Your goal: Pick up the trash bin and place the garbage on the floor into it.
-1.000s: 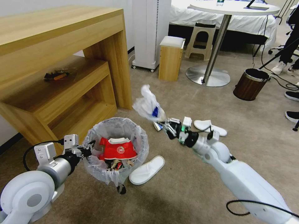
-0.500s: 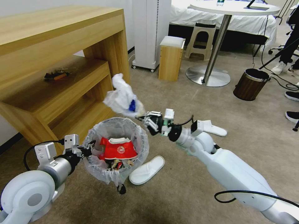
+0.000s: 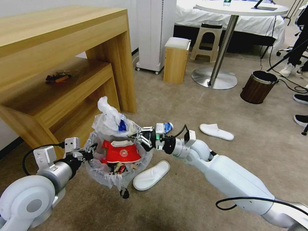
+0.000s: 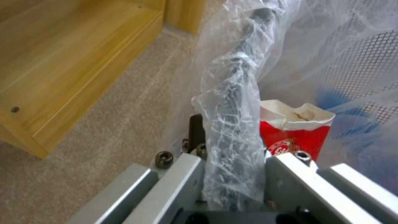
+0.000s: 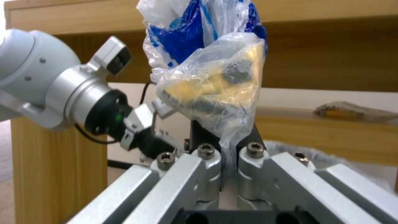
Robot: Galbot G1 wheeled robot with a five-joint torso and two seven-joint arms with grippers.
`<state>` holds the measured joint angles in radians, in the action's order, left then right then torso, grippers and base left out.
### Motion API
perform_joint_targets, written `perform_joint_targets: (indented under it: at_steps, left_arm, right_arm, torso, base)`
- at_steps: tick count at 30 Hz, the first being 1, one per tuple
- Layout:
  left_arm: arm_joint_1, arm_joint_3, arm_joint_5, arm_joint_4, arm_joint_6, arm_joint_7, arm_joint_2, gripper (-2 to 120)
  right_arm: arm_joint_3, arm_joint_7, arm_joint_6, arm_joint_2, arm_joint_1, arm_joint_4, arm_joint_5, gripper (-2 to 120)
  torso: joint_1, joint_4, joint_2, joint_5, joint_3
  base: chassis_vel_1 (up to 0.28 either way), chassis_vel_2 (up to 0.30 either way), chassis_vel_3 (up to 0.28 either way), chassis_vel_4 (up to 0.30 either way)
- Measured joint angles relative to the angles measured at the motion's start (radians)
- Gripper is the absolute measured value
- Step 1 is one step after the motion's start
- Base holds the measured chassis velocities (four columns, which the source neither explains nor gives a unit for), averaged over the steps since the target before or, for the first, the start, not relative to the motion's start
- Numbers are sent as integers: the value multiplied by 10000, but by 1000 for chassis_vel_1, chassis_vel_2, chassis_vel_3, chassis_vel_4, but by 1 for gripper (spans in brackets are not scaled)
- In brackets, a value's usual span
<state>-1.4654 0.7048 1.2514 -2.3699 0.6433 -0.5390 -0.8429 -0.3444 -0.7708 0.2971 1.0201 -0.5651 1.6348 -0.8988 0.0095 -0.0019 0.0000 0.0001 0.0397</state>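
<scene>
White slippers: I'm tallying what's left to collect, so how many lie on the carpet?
2. One white slipper lies on the floor just beside the trash bin; the other slipper lies farther out, beyond the right arm. More could be hidden behind the arms or bin.

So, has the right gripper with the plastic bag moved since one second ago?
Yes. The right gripper, shut on the crumpled plastic bag, moved left toward the wooden desk, away from the far slipper, and now holds the bag over the trash bin.

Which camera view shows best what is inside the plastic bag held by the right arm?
The right wrist view: the bag is close, showing blue and yellowish contents. The head view shows it small, over the bin. The left wrist view hardly shows it.
</scene>
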Motion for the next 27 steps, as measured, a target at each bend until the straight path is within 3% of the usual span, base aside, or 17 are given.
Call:
perform_joint_targets:
  at_steps: [9,17,27]
  left_arm:
    - [33,1,-6,23,-17,32,-4,0]
    - [-10,82,1,-43,-33,38,54,0]
    - [-14,115,3,-78,-37,39,66,0]
  right_arm:
    - [-30,-57,-13,22,-54,-3,97,5]
    - [26,-44,-28,16,-110,9,99,39]
    - [143,-32,-26,-120,-137,78,117,71]
  torso:
    - [0,0,0,-1,0]
    - [0,0,0,-1,0]
    - [0,1,0,0,0]
  base:
    - [0,0,0,0]
    - [0,0,0,0]
    - [0,0,0,0]
